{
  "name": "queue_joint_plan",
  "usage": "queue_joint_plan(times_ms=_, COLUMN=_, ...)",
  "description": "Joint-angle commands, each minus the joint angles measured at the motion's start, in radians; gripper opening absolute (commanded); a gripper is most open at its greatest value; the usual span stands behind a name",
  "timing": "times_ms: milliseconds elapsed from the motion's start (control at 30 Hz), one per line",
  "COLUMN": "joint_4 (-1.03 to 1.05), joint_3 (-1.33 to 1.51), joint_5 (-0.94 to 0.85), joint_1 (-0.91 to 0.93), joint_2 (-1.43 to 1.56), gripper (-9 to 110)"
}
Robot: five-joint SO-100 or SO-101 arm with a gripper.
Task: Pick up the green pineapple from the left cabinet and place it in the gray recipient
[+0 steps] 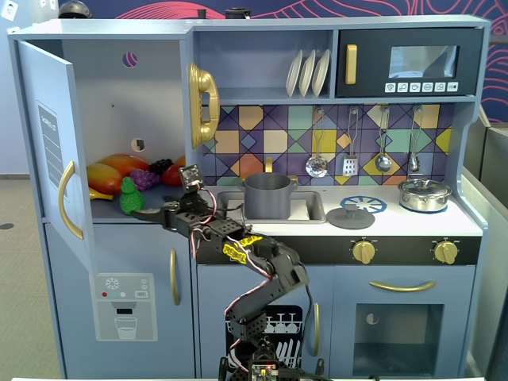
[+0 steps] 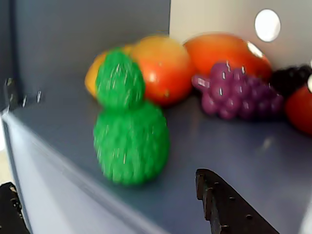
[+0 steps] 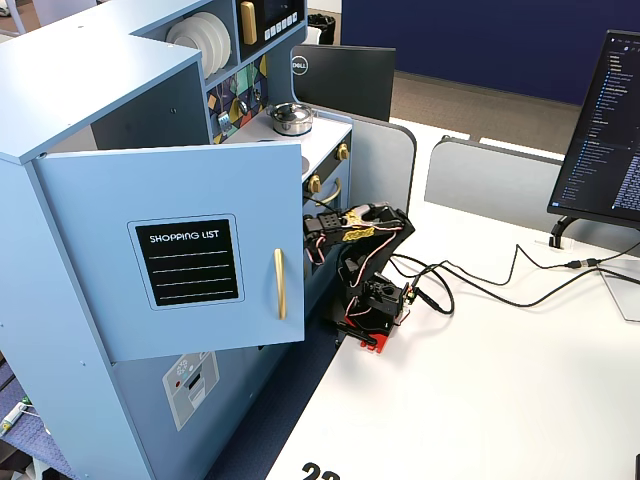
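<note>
Reaching into the left cabinet (image 1: pixel 111 103) now, you're on the approach, with nothing picked up yet. Your pincer (image 1: pixel 144 213) sits low at the front edge of the cabinet floor, and the green pineapple (image 1: pixel 128 196) stands upright just ahead of it and slightly to its left, close but not touching as far as the wrist view lets you judge. That wrist picture is smeared, so take this with care: the pincer looks spread, one dark finger (image 2: pixel 229 207) showing at lower right and the other only a sliver at lower left, with the pineapple (image 2: pixel 130 139) between their lines but further in. Nothing is held.

Behind the pineapple, deeper from the pincer, lie the orange-red fruits (image 2: pixel 163 68) and the purple grapes (image 2: pixel 239 95), so you have little room to overshoot. Next call: ease forward until the rounded lower body sits between the fingers, then close on it, not on the leafy top. After that comes the lift out and the swing to the pincer's right in a fixed view, where the gray recipient (image 1: pixel 267 196) waits in the sink.
</note>
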Motion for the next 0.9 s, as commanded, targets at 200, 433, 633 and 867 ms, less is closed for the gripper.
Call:
queue_joint_plan(times_ms=200, joint_4=-0.115, joint_3=-0.222, joint_5=0.064, joint_1=0.006, joint_2=-0.199, gripper=49)
queue_joint_plan(times_ms=433, joint_4=-0.149, joint_3=-0.295, joint_5=0.075, joint_1=0.006, joint_2=-0.310, gripper=48)
queue_joint_plan(times_ms=633, joint_4=-0.195, joint_3=-0.347, joint_5=0.072, joint_1=0.011, joint_2=-0.405, gripper=49)
queue_joint_plan(times_ms=867, joint_4=-0.206, joint_3=-0.428, joint_5=0.077, joint_1=0.015, joint_2=-0.515, gripper=49)
